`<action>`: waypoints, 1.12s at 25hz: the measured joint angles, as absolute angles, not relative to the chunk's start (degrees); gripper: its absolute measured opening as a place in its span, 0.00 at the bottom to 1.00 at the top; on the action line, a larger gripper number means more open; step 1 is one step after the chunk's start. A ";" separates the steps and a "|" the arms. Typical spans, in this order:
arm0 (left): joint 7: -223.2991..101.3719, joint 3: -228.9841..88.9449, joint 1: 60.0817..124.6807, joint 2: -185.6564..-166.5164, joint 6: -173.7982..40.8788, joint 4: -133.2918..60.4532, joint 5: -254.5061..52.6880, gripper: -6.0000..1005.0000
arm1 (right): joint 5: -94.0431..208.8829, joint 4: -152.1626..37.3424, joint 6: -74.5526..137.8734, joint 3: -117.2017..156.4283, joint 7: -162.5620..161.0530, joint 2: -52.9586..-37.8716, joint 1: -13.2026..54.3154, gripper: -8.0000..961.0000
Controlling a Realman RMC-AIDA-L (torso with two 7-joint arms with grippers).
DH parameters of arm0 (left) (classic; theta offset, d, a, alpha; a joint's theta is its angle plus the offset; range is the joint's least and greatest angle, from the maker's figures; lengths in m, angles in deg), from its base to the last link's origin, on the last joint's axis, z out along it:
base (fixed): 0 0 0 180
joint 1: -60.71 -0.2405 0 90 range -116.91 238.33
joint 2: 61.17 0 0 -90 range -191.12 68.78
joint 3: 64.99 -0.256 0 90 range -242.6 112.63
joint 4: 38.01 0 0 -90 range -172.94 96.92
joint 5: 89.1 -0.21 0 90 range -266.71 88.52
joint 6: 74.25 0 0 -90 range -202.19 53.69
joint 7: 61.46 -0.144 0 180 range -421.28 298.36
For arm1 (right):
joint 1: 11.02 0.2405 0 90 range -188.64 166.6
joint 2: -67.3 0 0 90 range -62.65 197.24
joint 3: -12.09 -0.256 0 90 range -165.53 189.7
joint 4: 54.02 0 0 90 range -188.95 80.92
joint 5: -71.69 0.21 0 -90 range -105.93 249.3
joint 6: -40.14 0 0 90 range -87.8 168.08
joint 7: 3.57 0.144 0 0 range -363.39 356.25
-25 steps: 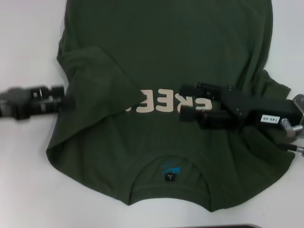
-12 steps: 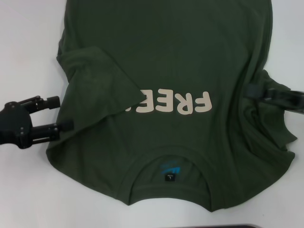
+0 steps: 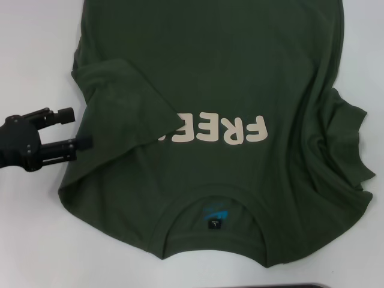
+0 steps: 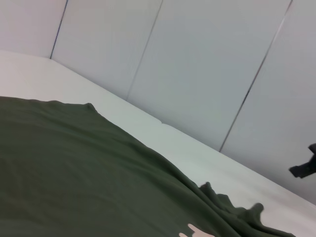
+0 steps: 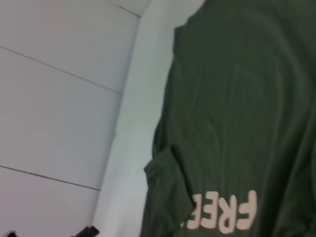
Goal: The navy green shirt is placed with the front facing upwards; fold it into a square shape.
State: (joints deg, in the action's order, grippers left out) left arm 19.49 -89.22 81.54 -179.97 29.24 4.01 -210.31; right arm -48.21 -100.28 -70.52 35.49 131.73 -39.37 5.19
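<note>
so, navy green shirt (image 3: pixel 240 78) lies flat on the white desk (image 3: pixel 30 60), front up, filling most of the head view from 12 down to 6 o'clock. collar end points toward the robot at 6 o'clock, with the small black neck label (image 3: pixel 215 223) and teal print just inside the neckline. cream "free!" lettering (image 3: pixel 219 130) sits near centre, reading upside down from the head camera, and its end at the 9 o'clock side is covered by cloth. sleeve on the 9 o'clock side (image 3: pixel 123 102) is folded in over the body, its tip touching the lettering. sleeve on the 3 o'clock side (image 3: pixel 348 141) is bunched and wrinkled at the shirt's edge, not folded in. left end effector (image 3: pixel 75 128) is at 9 o'clock, fingers apart, gripping nothing, tips just beside the shirt's side edge; one fingertip (image 3: pixel 84 142) looks to touch or overlap the hem, can't tell which. right end effector is out of the head view and its own wrist view shows no fingers, only the shirt from above with the lettering and folded sleeve. left wrist view shows green cloth low and close, pale wall panels (image 4: pixel 197 64) behind, and a dark bit at the frame edge, too small to identify.
</note>
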 joint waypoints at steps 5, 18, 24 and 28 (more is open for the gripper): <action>19.90 -87.38 81.50 -179.99 28.28 3.41 -210.27 0.84 | -56.51 -103.04 -71.60 31.66 135.65 -38.31 7.84 0.84; 20.88 -84.04 81.58 -180.32 27.32 3.25 -210.20 0.84 | -67.13 -100.38 -66.57 32.11 136.93 -38.92 11.88 0.84; 21.43 -83.95 81.80 -180.43 26.50 3.21 -210.20 0.84 | -67.30 -96.71 -61.77 36.37 137.01 -39.66 13.00 0.84; 21.43 -83.85 81.91 -180.43 26.09 3.21 -210.20 0.84 | -67.35 -95.60 -59.17 38.28 137.58 -40.38 13.78 0.84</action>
State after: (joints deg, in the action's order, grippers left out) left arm 21.43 -83.85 81.91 -180.43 26.09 3.21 -210.20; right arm -67.35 -95.60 -59.17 38.28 137.58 -40.38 13.78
